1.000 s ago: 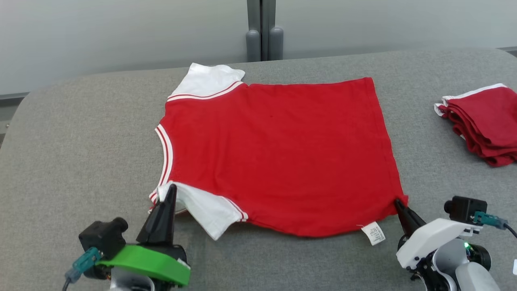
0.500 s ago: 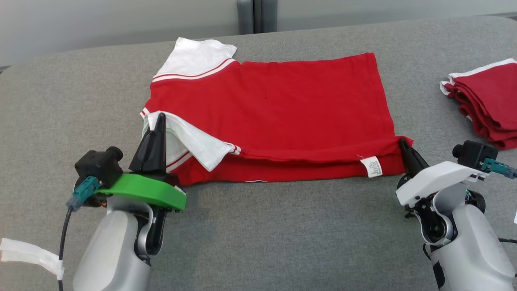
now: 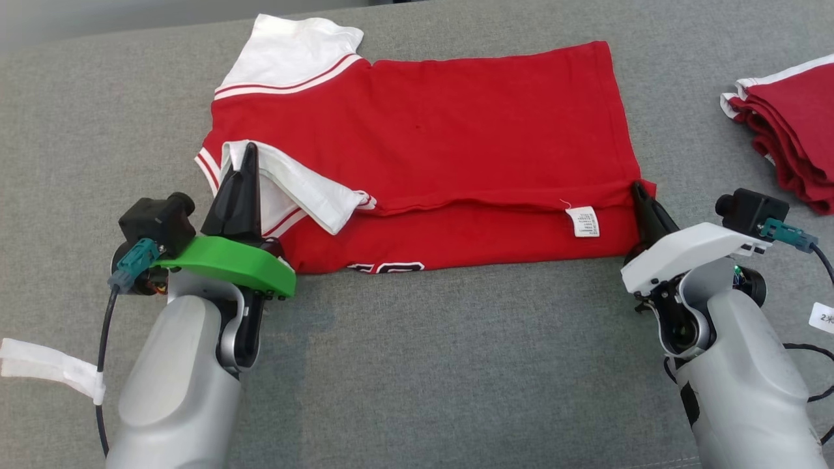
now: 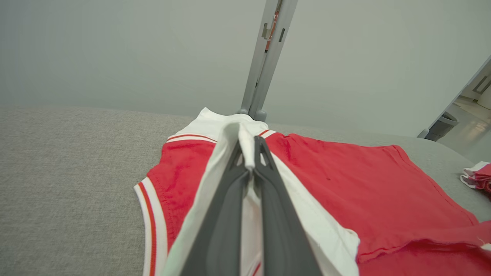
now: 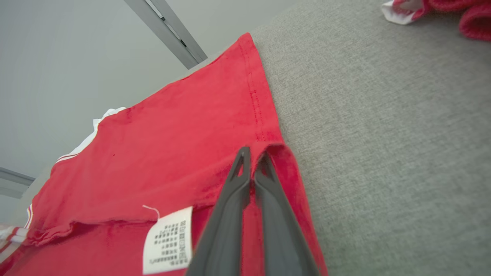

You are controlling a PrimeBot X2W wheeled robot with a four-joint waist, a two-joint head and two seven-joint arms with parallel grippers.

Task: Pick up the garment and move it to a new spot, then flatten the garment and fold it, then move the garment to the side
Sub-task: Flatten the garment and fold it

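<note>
Versus half a second back: shirt (image 3: 456, 130) near edge folded farther over, lettering (image 3: 384, 267) now exposed; camera tilted too. One red knit shirt, frame centre, on grey woven bench (image 3: 423, 365). One folded stack (image 3: 795, 130), right edge. Two pincers: left pincer (image 3: 249, 151) clamped on white sleeve (image 3: 306, 189); right pincer (image 3: 635, 189) clamped on hem corner (image 5: 280, 149).

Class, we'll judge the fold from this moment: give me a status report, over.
Left gripper, right gripper: jaws shut on red shirt. Near edge doubled over the body. Folded red stack off right, not in the way.
</note>
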